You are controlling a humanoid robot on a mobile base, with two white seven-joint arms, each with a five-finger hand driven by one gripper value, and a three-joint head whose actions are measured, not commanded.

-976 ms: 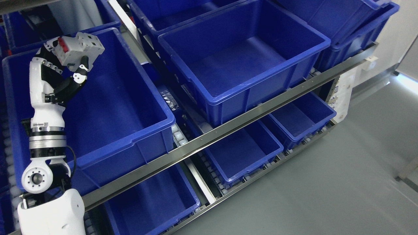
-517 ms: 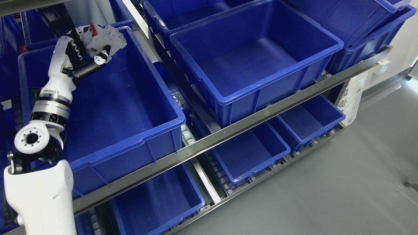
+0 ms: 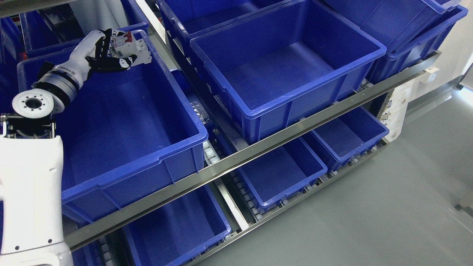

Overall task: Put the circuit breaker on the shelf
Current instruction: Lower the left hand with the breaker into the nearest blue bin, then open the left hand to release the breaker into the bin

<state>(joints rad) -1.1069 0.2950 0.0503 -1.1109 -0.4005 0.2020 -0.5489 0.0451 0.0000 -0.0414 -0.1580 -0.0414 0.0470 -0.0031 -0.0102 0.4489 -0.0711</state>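
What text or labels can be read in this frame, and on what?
None is readable.
White circuit breaker with red switches, held in the left hand: any print is too small to read.
White post at the metal shelf's right end: dark marks, too blurred to read.
Large blue plastic bins: no visible labels.

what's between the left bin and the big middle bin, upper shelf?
Head view: a strip of roller track between left bin and middle bin, with a clear plastic item on it, and the shelf's metal upright post.
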